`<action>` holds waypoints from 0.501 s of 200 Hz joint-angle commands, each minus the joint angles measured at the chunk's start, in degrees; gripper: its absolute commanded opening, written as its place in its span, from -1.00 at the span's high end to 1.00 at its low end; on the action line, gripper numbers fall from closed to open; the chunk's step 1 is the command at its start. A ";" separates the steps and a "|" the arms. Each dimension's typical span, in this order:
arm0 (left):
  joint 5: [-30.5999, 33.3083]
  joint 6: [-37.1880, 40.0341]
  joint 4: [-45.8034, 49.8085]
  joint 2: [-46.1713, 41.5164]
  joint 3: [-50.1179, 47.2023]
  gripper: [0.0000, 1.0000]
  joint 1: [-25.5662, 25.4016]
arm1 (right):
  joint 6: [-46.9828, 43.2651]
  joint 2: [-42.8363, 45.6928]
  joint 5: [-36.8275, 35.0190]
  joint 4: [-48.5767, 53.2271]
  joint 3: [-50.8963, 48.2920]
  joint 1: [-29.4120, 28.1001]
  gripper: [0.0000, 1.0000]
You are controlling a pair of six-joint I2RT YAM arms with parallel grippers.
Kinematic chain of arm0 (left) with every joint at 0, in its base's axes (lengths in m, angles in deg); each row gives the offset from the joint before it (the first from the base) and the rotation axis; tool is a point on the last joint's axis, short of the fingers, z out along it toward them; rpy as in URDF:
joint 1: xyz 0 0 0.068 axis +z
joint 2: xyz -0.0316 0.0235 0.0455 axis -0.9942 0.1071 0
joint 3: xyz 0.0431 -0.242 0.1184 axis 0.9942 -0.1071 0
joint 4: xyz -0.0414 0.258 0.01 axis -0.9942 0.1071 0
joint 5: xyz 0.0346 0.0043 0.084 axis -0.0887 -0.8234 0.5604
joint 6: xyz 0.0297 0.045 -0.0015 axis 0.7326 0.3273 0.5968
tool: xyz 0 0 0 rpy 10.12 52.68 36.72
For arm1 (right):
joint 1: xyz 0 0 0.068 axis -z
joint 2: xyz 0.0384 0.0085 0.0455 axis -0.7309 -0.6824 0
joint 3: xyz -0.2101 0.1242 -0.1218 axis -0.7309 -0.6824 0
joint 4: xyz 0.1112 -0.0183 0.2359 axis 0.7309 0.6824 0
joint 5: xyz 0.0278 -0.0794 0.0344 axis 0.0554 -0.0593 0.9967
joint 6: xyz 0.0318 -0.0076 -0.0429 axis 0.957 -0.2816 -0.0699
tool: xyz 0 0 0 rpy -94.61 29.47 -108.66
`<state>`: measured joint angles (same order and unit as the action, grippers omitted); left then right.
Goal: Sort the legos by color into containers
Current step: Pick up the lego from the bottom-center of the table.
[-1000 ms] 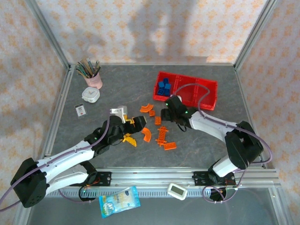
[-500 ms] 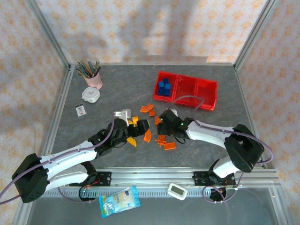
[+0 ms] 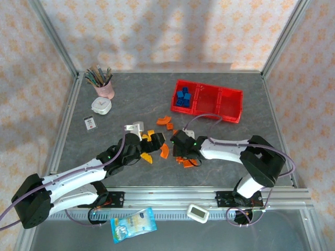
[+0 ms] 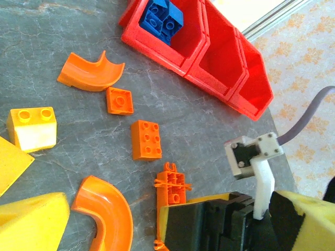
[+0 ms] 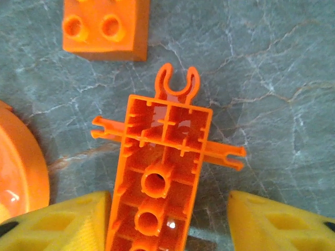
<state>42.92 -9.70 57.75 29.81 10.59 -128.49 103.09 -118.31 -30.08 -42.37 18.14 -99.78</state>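
Orange long piece (image 5: 163, 172): lies underside up on the grey table (image 3: 131, 99), near the middle, with its hollow ribs and two side pegs showing.
Right gripper (image 5: 168, 209): spread, with one yellow fingertip (image 5: 63, 222) on each side of the long piece. The left tip is at the piece's edge and the right tip stands off with a gap, so nothing is pinched.
Orange block (image 4: 146, 138): six studs, just beyond the far end of the long piece.
Small orange square (image 4: 119, 100): a little farther off and apart from the block.
Orange arches: one (image 4: 89, 73) is farther away and to the left. The other (image 4: 107, 214) is just left of the long piece.
Yellow brick (image 4: 32, 128): two studs and a white face, left of the orange ones.
Blue bricks (image 3: 182, 97): heaped in the left compartment of the tray.
Red tray (image 3: 232, 109): on the far right of the table, three compartments in a row.
Left gripper (image 3: 148, 148): spread wide and holding nothing, just left of the right gripper.
Pink cup (image 3: 104, 90): full of brushes, at the far left corner.
White box (image 3: 101, 106): just on the near side of the cup.
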 commanded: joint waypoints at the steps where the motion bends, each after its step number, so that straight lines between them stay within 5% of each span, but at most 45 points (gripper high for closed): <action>1: 1.49 0.04 0.33 -1.07 -0.45 -0.98 -0.41 | 3.04 -1.23 -2.91 -0.12 1.15 -0.18 -0.10; 100: 1.54 -0.04 0.74 -1.62 -0.29 -0.99 -0.40 | 2.49 -0.34 -5.07 -0.81 0.62 -0.25 0.44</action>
<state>43.10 -9.70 57.77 29.07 10.59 -128.49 105.71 -118.77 -32.99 -41.24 18.31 -99.96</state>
